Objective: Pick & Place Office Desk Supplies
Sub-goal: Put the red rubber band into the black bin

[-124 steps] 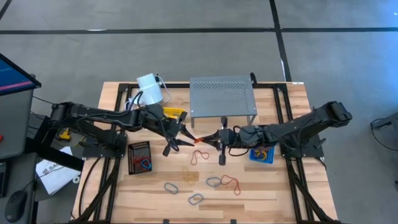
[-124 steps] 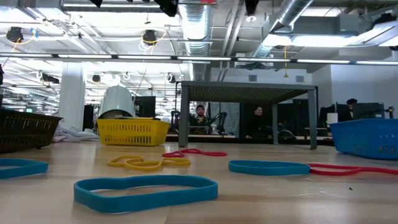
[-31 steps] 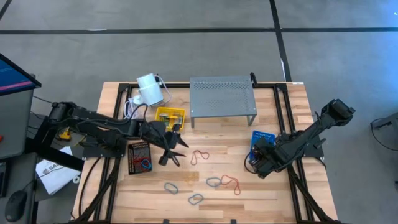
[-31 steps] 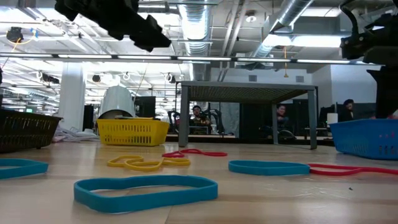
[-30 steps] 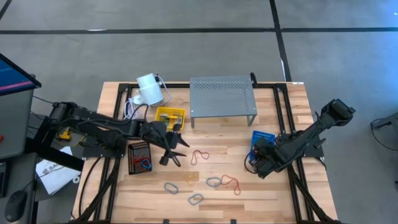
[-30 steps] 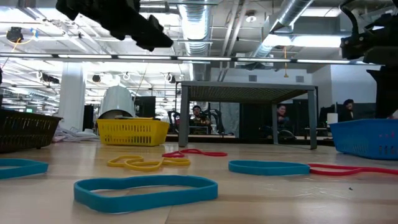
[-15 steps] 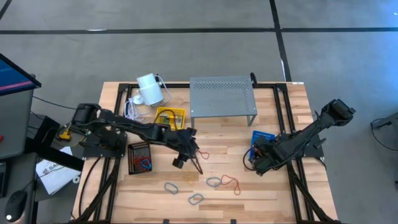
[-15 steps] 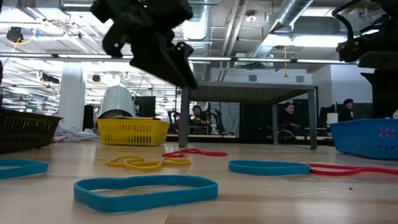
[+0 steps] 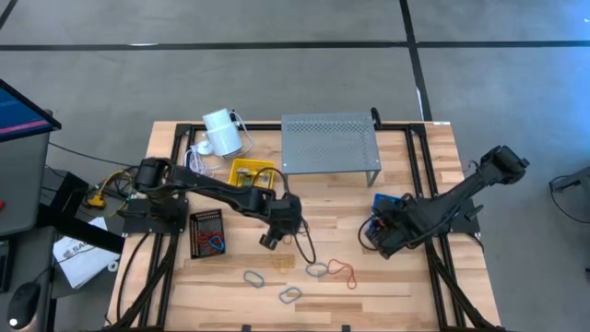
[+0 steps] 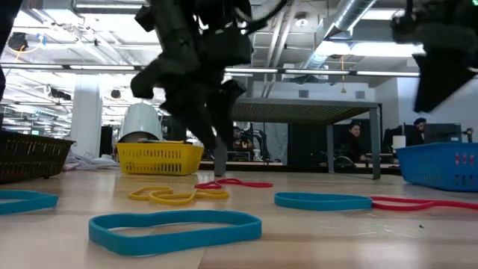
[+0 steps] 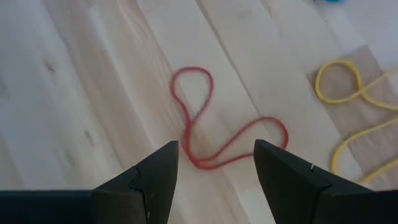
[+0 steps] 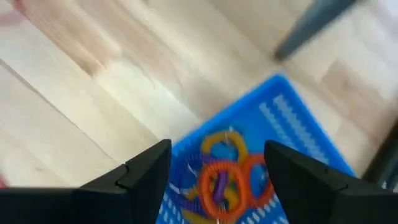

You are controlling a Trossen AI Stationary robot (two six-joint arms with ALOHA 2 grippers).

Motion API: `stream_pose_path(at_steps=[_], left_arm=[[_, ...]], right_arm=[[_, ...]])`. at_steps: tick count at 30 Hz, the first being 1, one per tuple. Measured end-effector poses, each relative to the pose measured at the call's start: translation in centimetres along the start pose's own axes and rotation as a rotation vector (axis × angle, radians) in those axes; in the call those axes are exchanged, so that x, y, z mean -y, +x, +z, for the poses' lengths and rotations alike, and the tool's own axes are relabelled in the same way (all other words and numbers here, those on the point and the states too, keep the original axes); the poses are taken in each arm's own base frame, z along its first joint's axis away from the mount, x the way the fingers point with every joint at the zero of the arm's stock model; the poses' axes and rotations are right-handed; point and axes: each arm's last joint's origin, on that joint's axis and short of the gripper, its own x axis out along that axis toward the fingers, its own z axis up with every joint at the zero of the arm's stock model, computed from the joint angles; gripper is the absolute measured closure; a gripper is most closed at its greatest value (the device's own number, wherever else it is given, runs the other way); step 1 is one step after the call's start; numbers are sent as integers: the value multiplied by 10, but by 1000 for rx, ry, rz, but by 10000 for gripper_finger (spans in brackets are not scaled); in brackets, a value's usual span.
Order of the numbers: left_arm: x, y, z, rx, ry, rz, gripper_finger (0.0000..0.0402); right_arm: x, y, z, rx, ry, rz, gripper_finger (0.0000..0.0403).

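A red rubber band lies flat in a twisted loop on the wooden table. My left gripper hangs just above it, open, fingers pointing down with the band between them and untouched; in the high view it sits mid-table. My right gripper is open over the blue basket, which holds orange, yellow and purple bands. More loose bands lie nearer the front edge: a yellow one, blue ones and another red one.
A dark basket with red and blue bands sits at the left, with a yellow basket behind it. The grey perforated shelf and a white cylinder with cord stand at the far edge. Bare wood lies between the two grippers.
My left gripper has come down over the red band, its fingers now pointing down. The right arm has moved from mid-table to above the blue basket. The bands on the table have not moved.
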Motion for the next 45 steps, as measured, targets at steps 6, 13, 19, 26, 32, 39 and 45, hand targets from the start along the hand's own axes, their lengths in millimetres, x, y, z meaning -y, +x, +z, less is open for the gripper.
stream_pose_path(at_steps=[6,13,19,26,32,39,45], left_arm=[[3,15,-5,-58,2,-26,198],[-2,19,-4,-26,-10,1,198],[-10,19,-3,5,-27,23,198],[-16,19,-4,22,-43,26,198],[-13,35,-6,25,-42,-13,198],[-12,50,-9,0,-42,-30,198],[-10,55,-10,3,-67,-67,226]], right_arm=[[3,-16,13,130,-19,53,148],[6,-19,16,184,-3,60,148],[0,-18,17,198,-3,86,148],[0,-18,17,203,-5,85,148],[0,-18,17,207,-3,86,148],[-1,-19,17,209,4,95,148],[-2,-19,18,210,10,102,148]])
